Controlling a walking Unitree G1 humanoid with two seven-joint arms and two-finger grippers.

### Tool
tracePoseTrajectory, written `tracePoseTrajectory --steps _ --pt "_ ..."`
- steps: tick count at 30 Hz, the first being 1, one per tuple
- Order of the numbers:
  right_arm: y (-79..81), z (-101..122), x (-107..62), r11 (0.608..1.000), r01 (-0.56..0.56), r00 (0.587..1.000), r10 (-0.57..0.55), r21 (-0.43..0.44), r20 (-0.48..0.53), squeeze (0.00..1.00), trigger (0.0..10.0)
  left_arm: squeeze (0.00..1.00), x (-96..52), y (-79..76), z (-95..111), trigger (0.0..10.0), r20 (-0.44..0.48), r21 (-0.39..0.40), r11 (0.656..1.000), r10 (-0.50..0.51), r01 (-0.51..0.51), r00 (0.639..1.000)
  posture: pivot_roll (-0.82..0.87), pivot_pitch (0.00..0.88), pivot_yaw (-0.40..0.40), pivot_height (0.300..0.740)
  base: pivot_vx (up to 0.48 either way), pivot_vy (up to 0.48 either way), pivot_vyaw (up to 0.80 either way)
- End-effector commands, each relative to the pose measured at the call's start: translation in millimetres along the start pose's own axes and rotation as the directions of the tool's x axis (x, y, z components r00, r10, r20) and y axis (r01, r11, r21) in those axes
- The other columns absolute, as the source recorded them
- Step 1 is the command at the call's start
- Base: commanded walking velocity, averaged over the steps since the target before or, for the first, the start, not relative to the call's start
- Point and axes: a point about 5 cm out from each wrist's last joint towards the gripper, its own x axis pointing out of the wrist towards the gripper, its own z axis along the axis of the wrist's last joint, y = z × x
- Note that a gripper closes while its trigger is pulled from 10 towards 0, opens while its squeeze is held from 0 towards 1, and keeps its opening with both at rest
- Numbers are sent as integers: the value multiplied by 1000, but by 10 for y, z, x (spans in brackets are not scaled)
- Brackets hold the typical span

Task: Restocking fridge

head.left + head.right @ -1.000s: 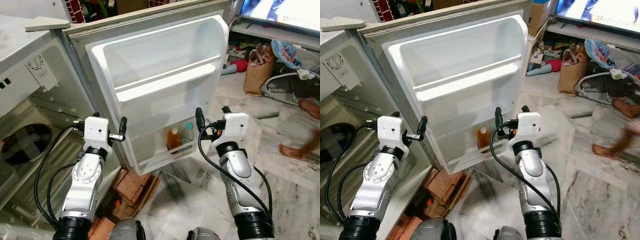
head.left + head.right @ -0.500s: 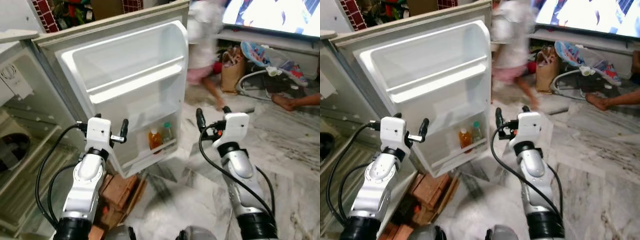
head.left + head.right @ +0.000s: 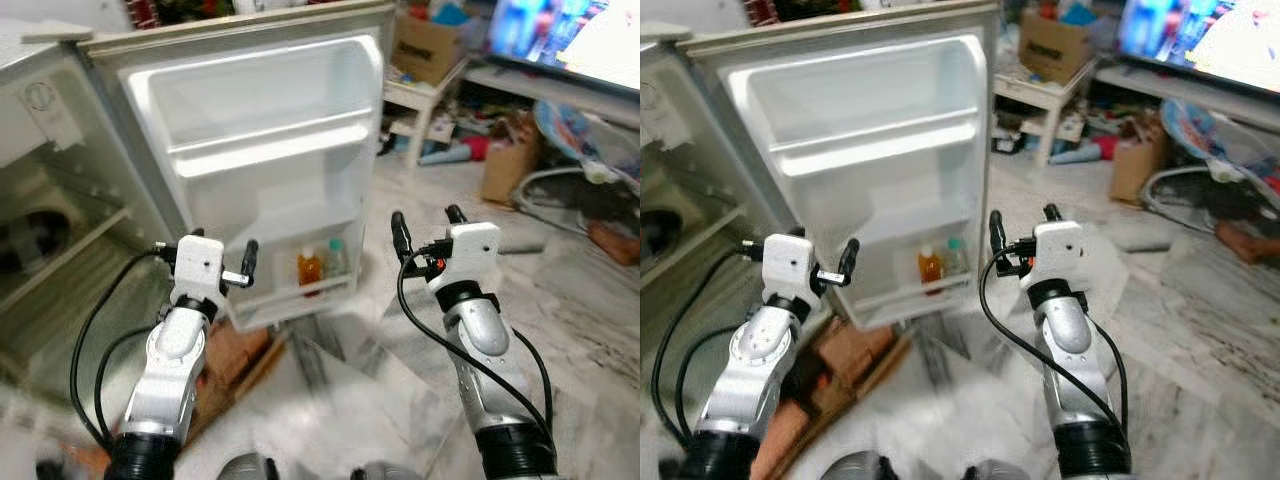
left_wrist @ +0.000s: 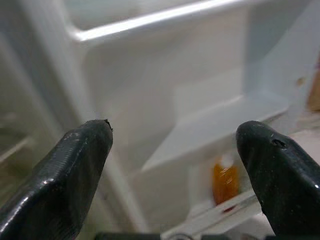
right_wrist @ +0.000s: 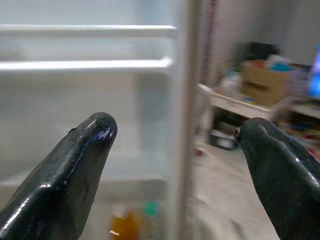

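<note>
While the fridge door (image 3: 270, 150) stands wide, left gripper (image 3: 218, 262) and right gripper (image 3: 424, 230) hover apart-fingered, holding nothing.

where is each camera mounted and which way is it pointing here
Left and right eye views: on the head, looking forward and down at the open fridge door; both silver arms show, left gripper and right gripper raised, empty.
Left wrist view: along the open left gripper at the door shelves and orange bottle.
Right wrist view: along the open right gripper at the door's edge and the room beyond.
Shared: every view shows the orange bottle in the bottom door shelf.
</note>
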Motion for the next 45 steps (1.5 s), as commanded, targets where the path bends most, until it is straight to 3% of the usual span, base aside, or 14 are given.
tracePoseTrajectory --steps 1,10,21,25,30,33,36,45 --pt "-56 8 -1 1000 11 1000 -11 -18 3 0 10000 0 33 -12 62 10000 24 8 1000 -6 6 1000 -72 50 32 740 0 -480 613" --pt "-81 -21 9 998 43 999 -43 35 -6 0 10000 0 36 4 86 10000 28 18 1000 2 -2 1000 -63 47 38 740 0 -478 129" --pt "-38 -10 21 1000 4 1000 -5 9 15 0 10000 0 51 10 77 10000 24 26 1000 4 -5 1000 -61 43 46 740 0 -475 462" --pt "-63 -10 9 1000 21 1000 -21 8 18 0 10000 0 50 89 58 10000 29 24 998 62 -63 998 -62 36 43 740 0 -472 756" --pt "-120 -36 -35 996 78 997 -78 40 7 0 10000 0 11 224 129 10000 112 3 988 156 -157 981 -70 31 48 740 0 -476 718" --pt "-136 -52 -57 995 86 996 -86 43 7 0 10000 0 -13 272 94 10000 101 10 982 184 -186 978 -71 28 48 740 0 -469 360" --pt "-168 -67 -56 994 100 995 -100 33 12 0 10000 0 -18 249 42 10000 92 22 984 172 -175 981 -74 6 45 740 0 -421 0" --pt "-244 -200 -138 982 177 984 -175 68 -43 0 10000 0 -125 160 -137 10000 52 -48 988 149 -147 987 -58 0 39 740 0 0 0"
